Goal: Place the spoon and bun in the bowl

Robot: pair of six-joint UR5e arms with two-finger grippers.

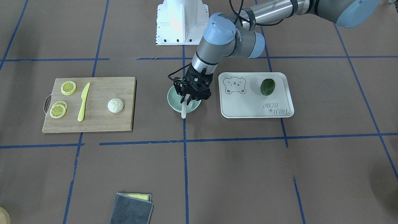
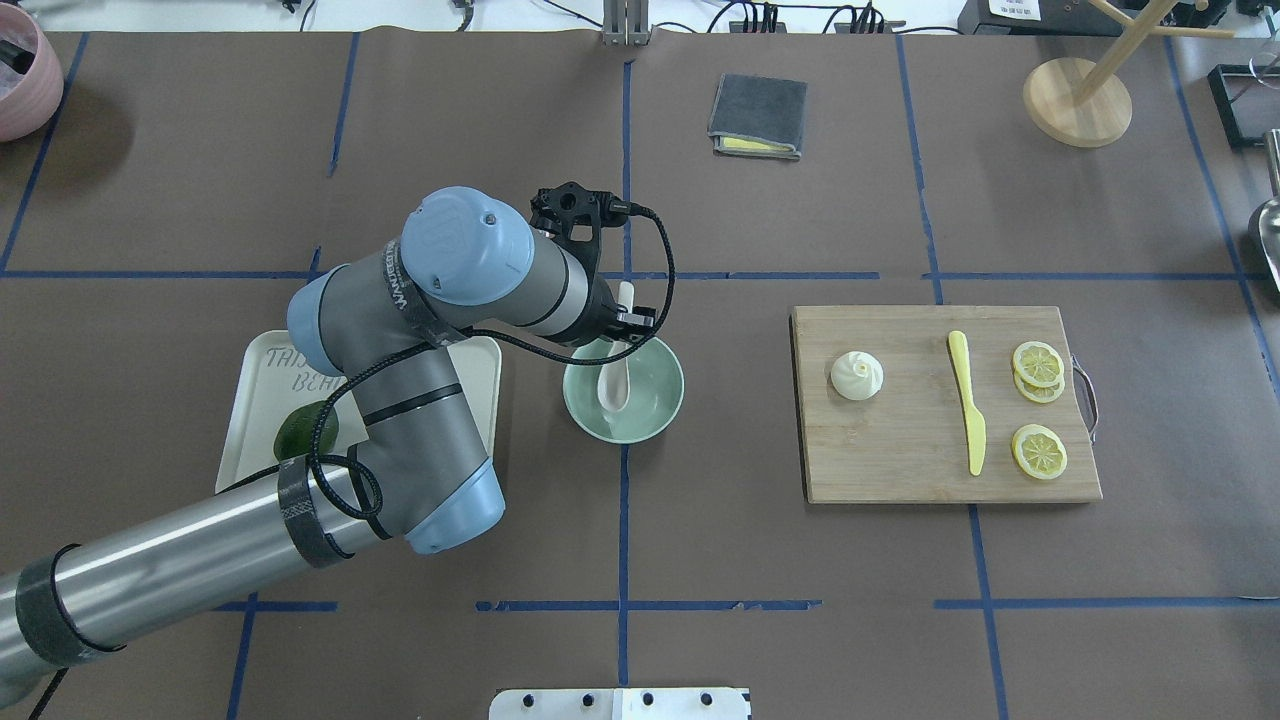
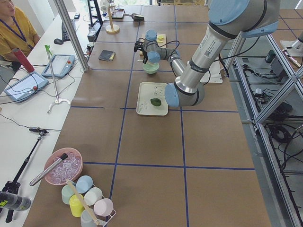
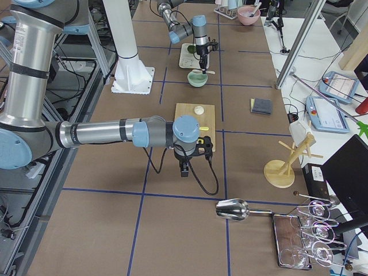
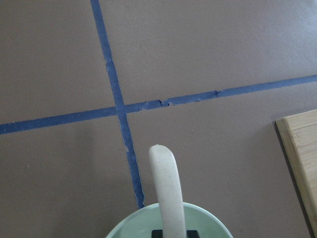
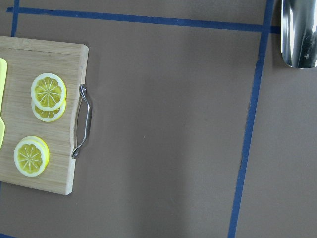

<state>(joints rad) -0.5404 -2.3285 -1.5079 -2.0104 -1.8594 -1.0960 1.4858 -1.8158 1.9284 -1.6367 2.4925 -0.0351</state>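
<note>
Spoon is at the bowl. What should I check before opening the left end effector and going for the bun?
1. Spoon scoop inside the bowl: ok. The handle leans out over the rim.
2. Left end effector grip on the spoon: ok. Its fingers are around the handle.
3. Bun upright on the cutting board, apart from the yellow knife: ok.
4. Bare space in the bowl beside the scoop for the bun: probably ok.
5. Right end effector open or shut: cannot tell. Only the right side view shows it.
</note>
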